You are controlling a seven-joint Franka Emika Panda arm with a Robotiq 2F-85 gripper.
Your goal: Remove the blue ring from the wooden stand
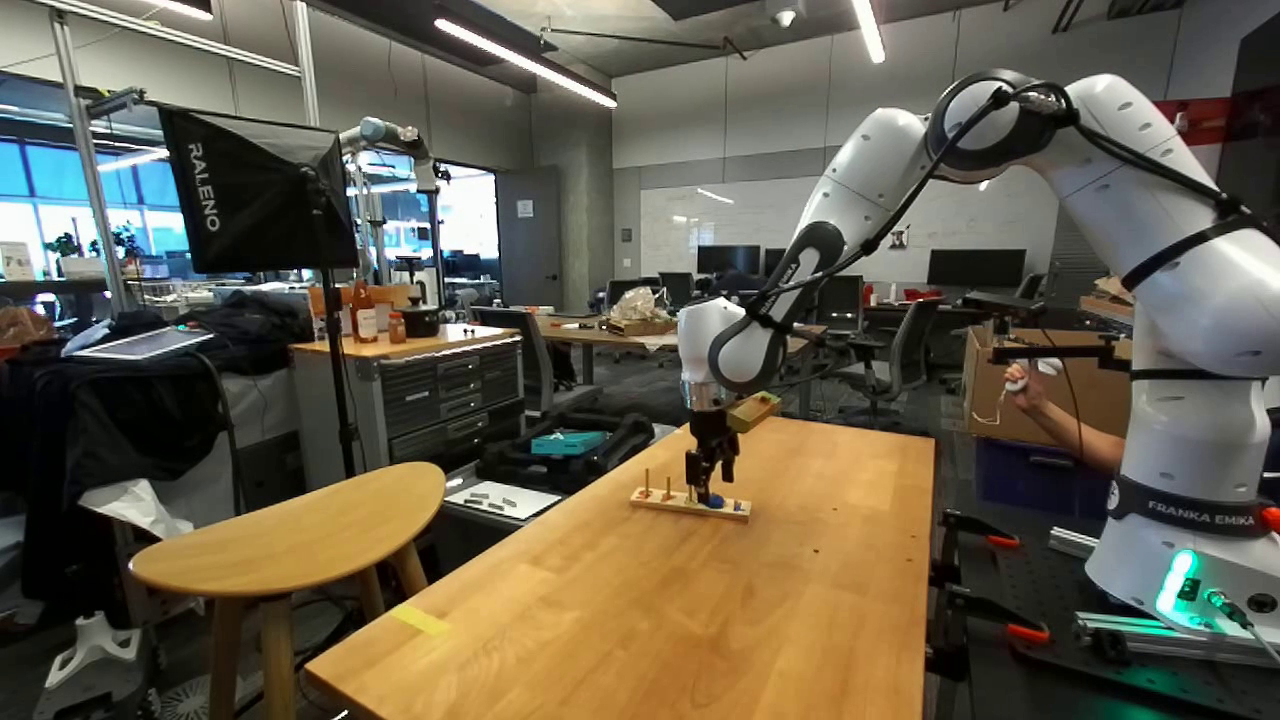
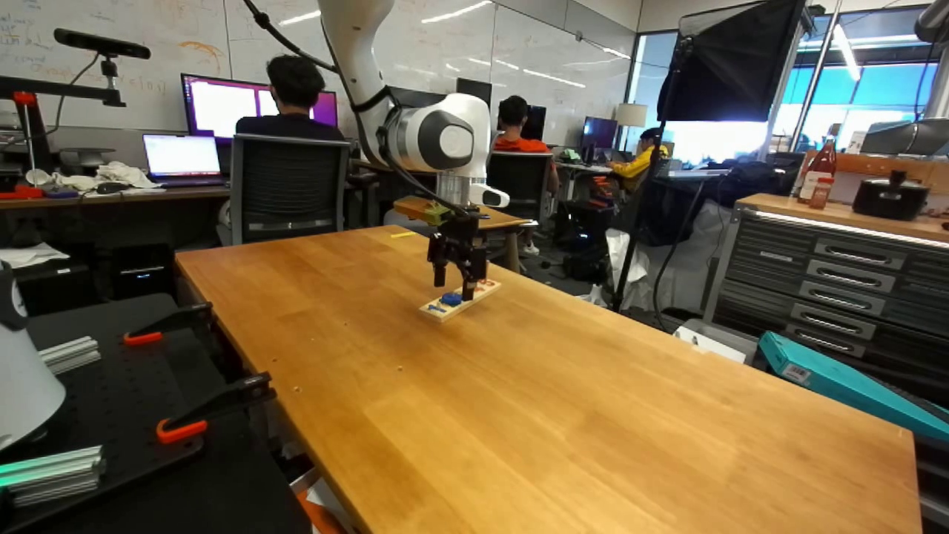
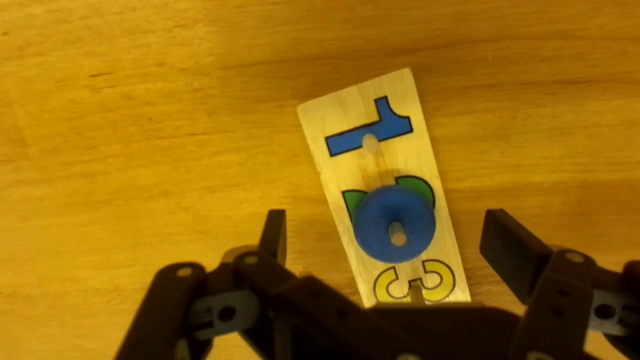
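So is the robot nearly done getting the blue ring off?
Not yet: the pincer is low over the wooden stand. In hand: the grab, perhaps; in the wrist view, the blue ring shows between open fingers. Left: closing, then lifting it off its peg.

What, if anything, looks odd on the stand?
Colour mismatch on the wooden stand: the blue ring sits around the peg at a partly covered green figure, not the one at the blue 1. Nothing looks spilled.

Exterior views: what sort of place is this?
Likely a robotics lab within a shared office: in an exterior view, a Franka arm and a RALENO softbox; in an exterior view, a person seated facing a monitor.
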